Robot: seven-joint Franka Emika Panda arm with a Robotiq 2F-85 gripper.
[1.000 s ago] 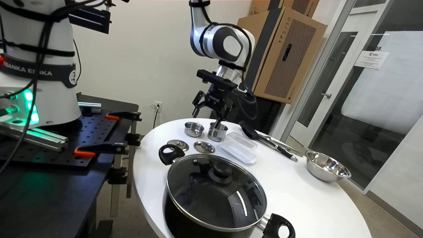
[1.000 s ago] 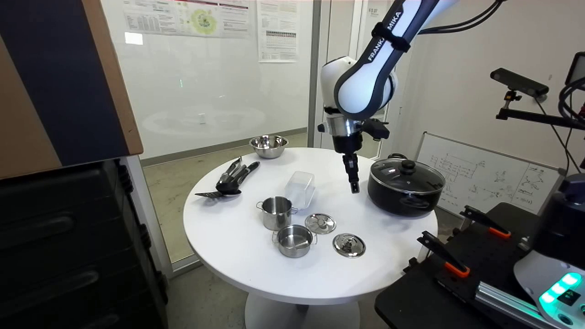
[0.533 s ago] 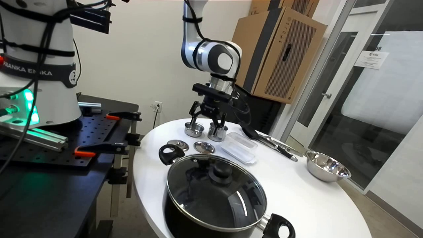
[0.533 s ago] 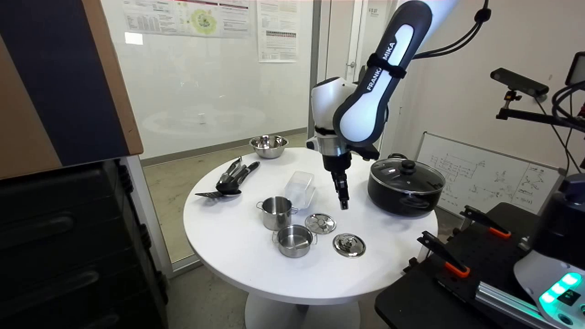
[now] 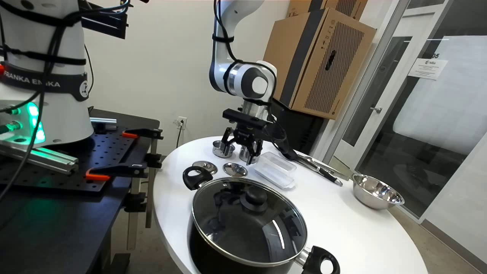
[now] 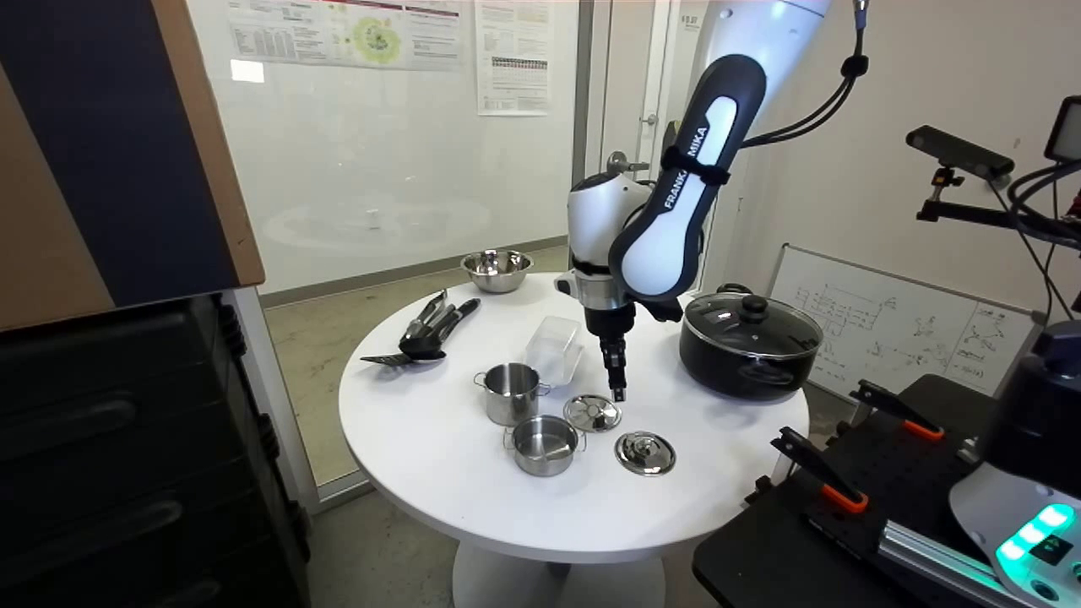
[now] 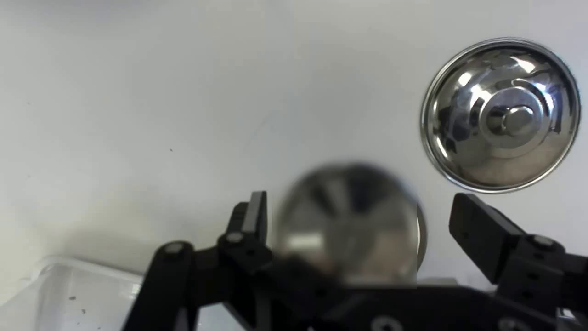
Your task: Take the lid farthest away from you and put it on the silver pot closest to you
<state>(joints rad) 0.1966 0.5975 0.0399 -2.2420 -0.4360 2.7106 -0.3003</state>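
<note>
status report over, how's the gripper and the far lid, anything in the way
Gripper open, near the far lid, not gripping it. Short pot uncovered. Other lid and plastic box close by, might get bumped.

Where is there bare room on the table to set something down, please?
A wide bare patch lies between the black pot, steel bowl and clear container. Another lies between the steel pots and the near table edge in an exterior view. It is crowded around the steel pots and small lids, where the open tool hangs.
</note>
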